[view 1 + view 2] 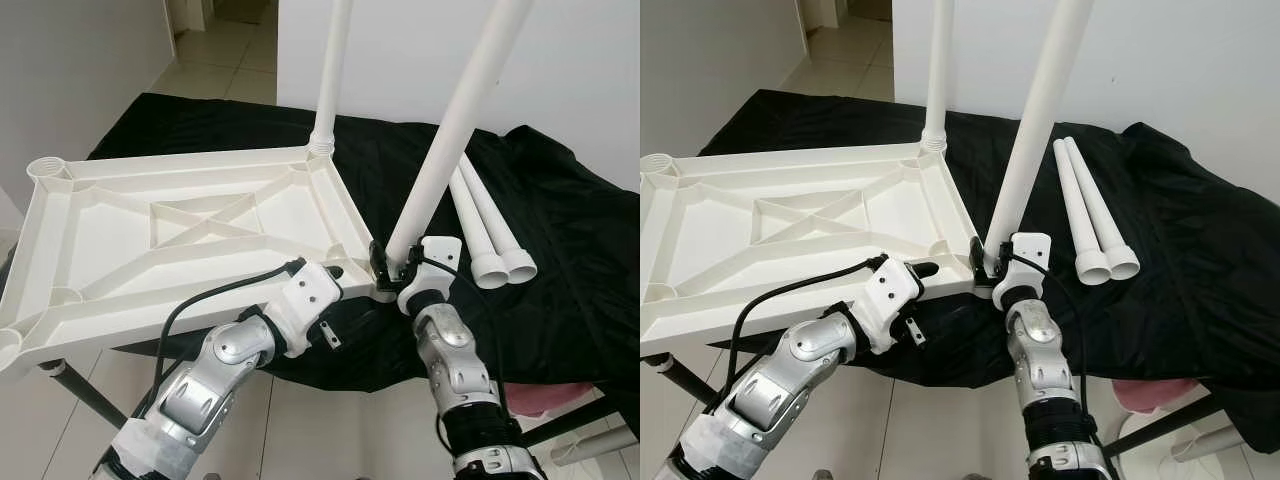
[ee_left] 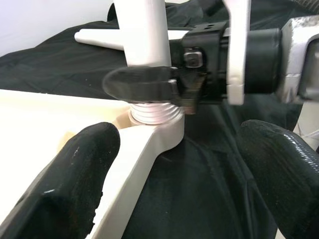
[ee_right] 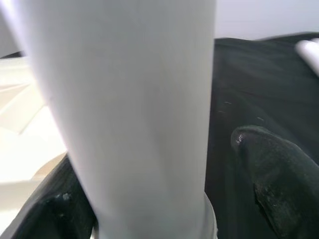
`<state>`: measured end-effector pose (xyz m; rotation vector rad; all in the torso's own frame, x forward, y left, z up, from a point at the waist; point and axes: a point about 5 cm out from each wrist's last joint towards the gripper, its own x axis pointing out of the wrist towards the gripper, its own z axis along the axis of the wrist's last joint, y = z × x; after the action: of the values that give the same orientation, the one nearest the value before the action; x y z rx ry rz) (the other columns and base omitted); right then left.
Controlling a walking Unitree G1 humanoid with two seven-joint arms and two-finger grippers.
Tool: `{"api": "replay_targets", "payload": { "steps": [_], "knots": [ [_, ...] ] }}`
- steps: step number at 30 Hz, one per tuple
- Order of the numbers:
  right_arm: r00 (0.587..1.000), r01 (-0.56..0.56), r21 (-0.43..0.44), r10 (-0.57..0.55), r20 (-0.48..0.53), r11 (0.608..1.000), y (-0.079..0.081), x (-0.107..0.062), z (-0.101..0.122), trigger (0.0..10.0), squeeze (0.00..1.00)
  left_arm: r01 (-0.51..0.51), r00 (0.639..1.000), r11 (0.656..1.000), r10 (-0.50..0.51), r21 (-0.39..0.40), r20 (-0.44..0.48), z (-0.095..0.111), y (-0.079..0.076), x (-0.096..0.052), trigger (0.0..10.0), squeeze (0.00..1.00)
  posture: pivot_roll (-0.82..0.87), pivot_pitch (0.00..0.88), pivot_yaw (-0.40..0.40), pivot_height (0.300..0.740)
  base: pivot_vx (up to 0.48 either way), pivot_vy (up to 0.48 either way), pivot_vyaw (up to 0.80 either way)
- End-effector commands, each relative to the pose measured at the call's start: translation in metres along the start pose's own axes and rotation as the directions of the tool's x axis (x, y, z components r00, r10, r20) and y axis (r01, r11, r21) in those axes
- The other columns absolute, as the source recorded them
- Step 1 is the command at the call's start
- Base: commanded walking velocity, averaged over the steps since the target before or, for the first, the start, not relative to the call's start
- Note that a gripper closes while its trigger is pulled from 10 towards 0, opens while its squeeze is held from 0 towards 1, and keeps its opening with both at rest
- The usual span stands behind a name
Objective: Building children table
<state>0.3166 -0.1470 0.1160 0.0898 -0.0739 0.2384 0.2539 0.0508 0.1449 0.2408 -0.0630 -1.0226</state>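
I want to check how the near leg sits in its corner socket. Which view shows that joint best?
The left wrist view: the near leg's threaded end shows at the tabletop corner, with the right gripper open around the leg just above. The eye views show that joint small behind the gripper. The right wrist view has the leg's shaft, blurred.

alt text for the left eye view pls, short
The right tool is open around the base of a tilted white leg at the near corner of an upside-down white tabletop on a black cloth. The left tool rests at the tabletop's near edge; one leg stands fitted, two spare legs lie alongside.
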Motion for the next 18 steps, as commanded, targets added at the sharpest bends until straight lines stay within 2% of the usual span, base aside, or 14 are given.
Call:
{"api": "replay_targets", "payload": {
  "steps": [1,4,6,9,12,15,16,17,18],
  "knots": [
    [0.998,-0.070,-0.009,0.070,0.010,0.998,-0.003,0.001,0.001,10.0,0.00,0.057,0.998,0.998,-0.057,0.018,0.001,0.000,-0.004,0.002,10.0,0.00,0.02,0.000,-0.064,0.740,0.000,0.000,0.00],
    [0.995,-0.103,-0.027,0.103,0.018,0.994,-0.003,0.002,0.003,10.0,0.00,0.058,0.998,0.998,-0.058,0.022,0.001,0.000,-0.004,0.003,10.0,0.00,0.02,0.000,-0.064,0.740,0.000,0.000,0.00],
    [0.976,-0.214,-0.061,0.215,0.014,0.975,-0.001,0.006,0.005,10.0,0.00,0.053,0.999,0.998,-0.053,0.028,-0.001,0.000,-0.003,0.003,10.0,0.00,0.02,0.000,-0.059,0.740,0.000,0.000,0.00],
    [0.968,-0.250,-0.074,0.251,0.012,0.965,-0.001,0.007,0.006,10.0,0.00,0.052,0.999,0.998,-0.052,0.031,-0.002,0.000,-0.003,0.004,10.0,0.00,0.02,0.000,-0.058,0.740,0.000,0.000,0.00],
    [0.933,-0.359,-0.101,0.360,-0.012,0.928,0.000,0.016,0.009,10.0,0.00,0.042,0.999,0.998,-0.042,0.048,-0.012,-0.002,-0.002,0.004,10.0,0.00,0.02,0.000,-0.058,0.740,0.000,0.000,0.00],
    [0.928,-0.372,-0.108,0.373,-0.014,0.922,-0.001,0.018,0.010,10.0,0.00,0.038,0.999,0.998,-0.037,0.056,-0.014,-0.002,-0.002,0.005,10.0,0.00,0.02,0.000,-0.058,0.740,0.000,0.000,0.00],
    [0.926,-0.377,-0.114,0.377,-0.024,0.919,-0.001,0.019,0.009,4.1,0.00,0.042,0.999,0.998,-0.041,0.042,-0.016,-0.003,-0.002,0.005,10.0,0.00,0.03,0.000,-0.062,0.740,0.000,0.000,0.00],
    [0.926,-0.377,-0.114,0.377,-0.024,0.919,-0.001,0.019,0.009,4.1,0.00,0.042,0.999,0.998,-0.041,0.042,-0.016,-0.003,-0.002,0.005,10.0,0.00,0.03,0.000,-0.062,0.740,0.000,0.000,0.00],
    [0.924,-0.382,-0.119,0.381,-0.031,0.916,-0.002,0.019,0.008,0.0,0.00,0.045,0.999,0.998,-0.045,0.031,-0.017,-0.003,-0.002,0.005,10.0,0.00,0.03,0.000,-0.062,0.740,0.000,0.000,0.00]
  ]
}}
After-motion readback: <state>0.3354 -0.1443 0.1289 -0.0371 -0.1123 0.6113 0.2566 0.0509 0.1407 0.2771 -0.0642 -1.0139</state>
